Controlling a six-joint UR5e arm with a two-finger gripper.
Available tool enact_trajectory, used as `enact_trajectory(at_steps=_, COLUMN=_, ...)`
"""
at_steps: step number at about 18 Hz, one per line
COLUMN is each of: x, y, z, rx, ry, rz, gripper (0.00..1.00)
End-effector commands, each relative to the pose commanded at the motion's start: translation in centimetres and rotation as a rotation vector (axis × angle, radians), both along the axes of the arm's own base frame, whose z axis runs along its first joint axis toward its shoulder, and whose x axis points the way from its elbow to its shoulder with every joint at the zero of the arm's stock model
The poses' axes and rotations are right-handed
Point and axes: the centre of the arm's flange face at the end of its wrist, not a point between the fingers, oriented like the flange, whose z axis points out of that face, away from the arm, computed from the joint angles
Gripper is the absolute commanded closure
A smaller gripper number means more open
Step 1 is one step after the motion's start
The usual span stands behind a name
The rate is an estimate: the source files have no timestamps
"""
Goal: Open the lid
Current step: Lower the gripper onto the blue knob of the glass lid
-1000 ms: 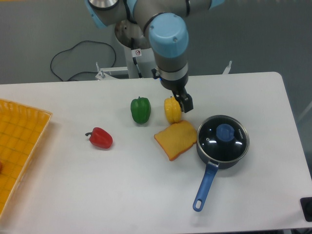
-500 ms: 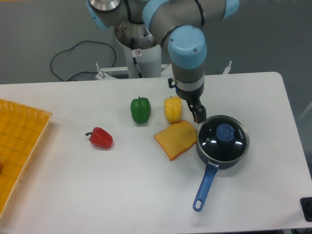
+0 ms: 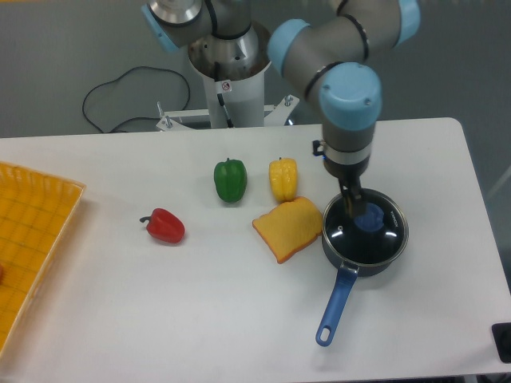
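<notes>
The lid point(image 3: 375, 239), a glass disc with a thin metal rim and a round blue knob point(image 3: 370, 218), lies flat on the dark saucepan point(image 3: 351, 259), whose long blue handle point(image 3: 335, 306) points to the front left. My gripper point(image 3: 352, 201) hangs over the lid's far left part, just left of the knob. Its dark fingers point(image 3: 350, 197) look close together and hold nothing.
A yellow bread slice point(image 3: 288, 228) lies right beside the saucepan on its left. A yellow pepper point(image 3: 283, 178), a green pepper point(image 3: 230, 180) and a red pepper point(image 3: 164, 227) stand further left. An orange tray point(image 3: 28, 239) sits at the table's left edge.
My gripper has moved right, from beside the yellow pepper to over the lid next to the knob. The lid and saucepan have not moved.
</notes>
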Motion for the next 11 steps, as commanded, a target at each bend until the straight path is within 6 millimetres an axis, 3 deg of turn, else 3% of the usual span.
enact_trajectory(at_steps=5, x=-1.6, y=1.3, z=-0.9, rx=0.044, ry=0.055, rz=-0.006, gripper=0.00)
enact_trajectory(at_steps=11, x=-2.9, y=2.0, z=-0.4, rx=0.061, ry=0.084, rz=-0.007, gripper=0.00)
